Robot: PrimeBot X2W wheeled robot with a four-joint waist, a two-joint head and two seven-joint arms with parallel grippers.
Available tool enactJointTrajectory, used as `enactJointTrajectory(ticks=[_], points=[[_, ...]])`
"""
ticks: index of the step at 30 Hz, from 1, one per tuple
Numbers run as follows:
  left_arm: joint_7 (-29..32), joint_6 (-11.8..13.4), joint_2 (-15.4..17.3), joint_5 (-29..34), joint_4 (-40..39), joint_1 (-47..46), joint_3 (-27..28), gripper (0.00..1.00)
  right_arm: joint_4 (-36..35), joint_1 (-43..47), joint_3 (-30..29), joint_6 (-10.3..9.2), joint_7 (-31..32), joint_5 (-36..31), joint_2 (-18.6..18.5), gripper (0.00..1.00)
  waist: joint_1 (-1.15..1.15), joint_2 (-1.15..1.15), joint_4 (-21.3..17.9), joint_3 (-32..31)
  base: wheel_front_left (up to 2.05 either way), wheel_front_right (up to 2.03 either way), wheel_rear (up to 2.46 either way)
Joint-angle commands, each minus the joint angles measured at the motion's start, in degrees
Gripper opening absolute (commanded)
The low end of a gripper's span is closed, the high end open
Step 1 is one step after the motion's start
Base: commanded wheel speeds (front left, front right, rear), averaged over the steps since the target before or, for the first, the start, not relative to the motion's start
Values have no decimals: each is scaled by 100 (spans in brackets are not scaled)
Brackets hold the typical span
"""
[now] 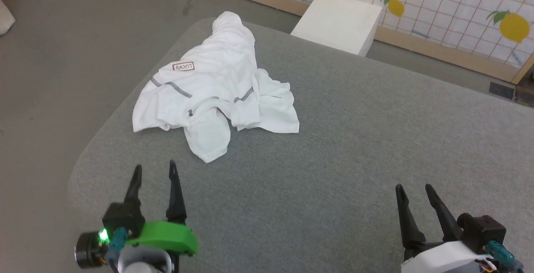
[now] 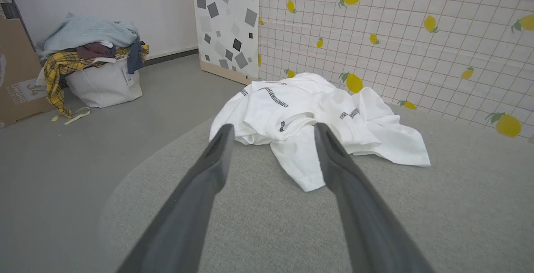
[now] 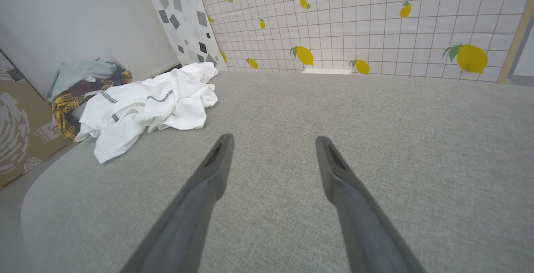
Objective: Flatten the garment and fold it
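Note:
The white garment [image 1: 217, 77] lies crumpled in a heap on the far left part of the grey padded table [image 1: 354, 147], its "LUCKY" patch [image 1: 183, 66] and grey stitched seams facing up. One sleeve end [image 1: 208, 143] points toward me. My left gripper [image 1: 154, 168] hovers open just short of that sleeve, nothing between its fingers. In the left wrist view the garment [image 2: 308, 110] sits straight ahead of the spread fingers. My right gripper [image 1: 413, 189] stands open over bare table at the lower right, far from the garment [image 3: 146, 102].
A rigid white box [image 1: 340, 20] stands on the floor beyond the table's far edge, by the lemon-patterned wall [image 1: 459, 1]. A white laundry bag heaped with clothes [image 2: 94, 64] and a cardboard box [image 2: 16, 77] stand on the floor to the left.

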Motion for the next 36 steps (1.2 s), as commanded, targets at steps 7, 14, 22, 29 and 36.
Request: enactJointTrajectory(ticks=[7, 14, 22, 29, 36], points=[[101, -550, 201, -574, 547, -1351, 284, 100, -218, -123, -141, -9, 153, -152, -1, 100, 0, 0, -337, 483, 0, 0, 0], [1156, -952, 558, -1344, 1782, -2983, 644, 100, -646, -390, -258, -9, 417, -420, -1, 100, 0, 0, -814, 1308, 0, 0, 0], [3054, -912, 929, -2035, 2687, -4272, 907, 100, -1052, -623, -404, -9, 620, -588, -1, 100, 0, 0, -1438, 2231, 0, 0, 0], [4523, -501, 1035, -2203, 3063, -4423, 843, 100, -1181, -674, -478, -9, 623, -551, -1, 100, 0, 0, -1654, 2594, 0, 0, 0], [5444, -21, 969, -2279, 3107, -4131, 796, 100, -1193, -731, -436, -9, 612, -558, -1, 100, 0, 0, -1618, 2720, 0, 0, 0]])
